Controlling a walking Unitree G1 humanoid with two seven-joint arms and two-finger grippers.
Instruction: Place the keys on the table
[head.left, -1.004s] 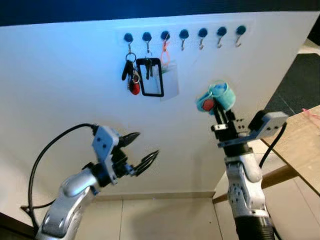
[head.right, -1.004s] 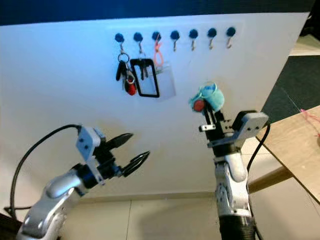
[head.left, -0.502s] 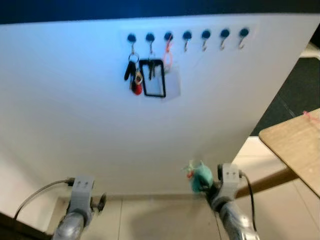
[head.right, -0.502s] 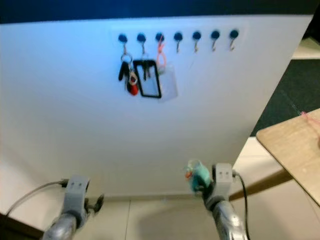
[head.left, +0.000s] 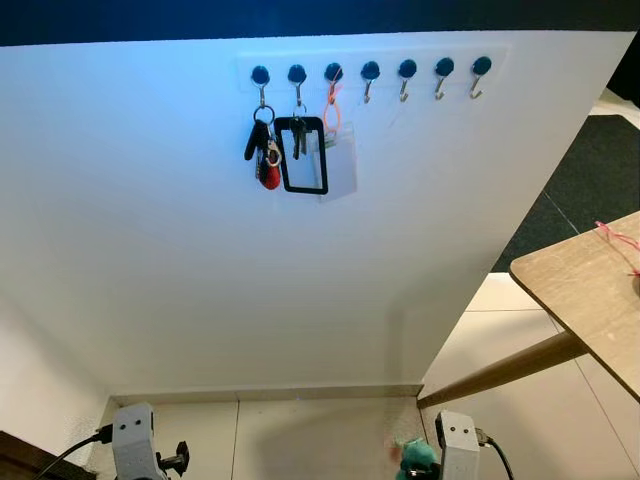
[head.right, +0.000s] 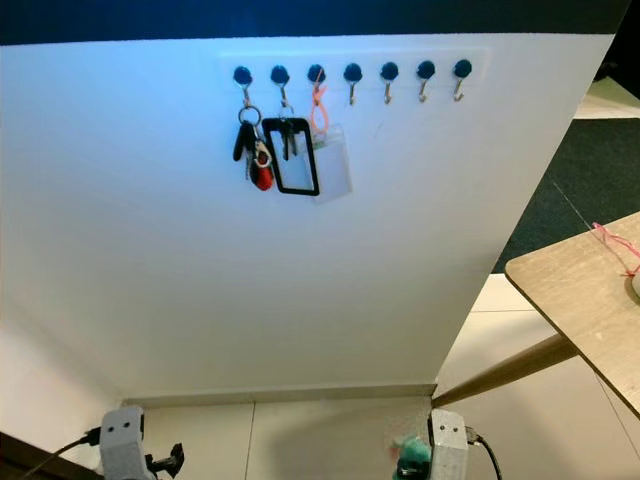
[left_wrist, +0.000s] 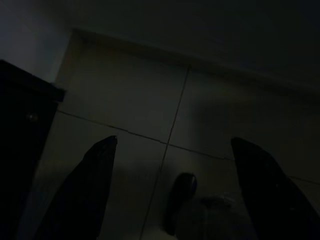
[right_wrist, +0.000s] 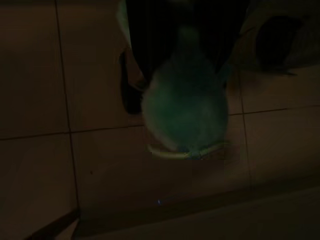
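Right pincer clamping fluffy teal key fob, frame bottom; carrying toward wooden table at right, avoiding the edge.

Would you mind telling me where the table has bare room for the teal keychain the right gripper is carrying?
The wooden table is bare along its near rounded corner and front edge. Its far side holds a pink cord. On the wall, the four right hooks are free; the left three are crowded with keys and a badge holder.

Head views bright and sharp (wrist views dark, murky).
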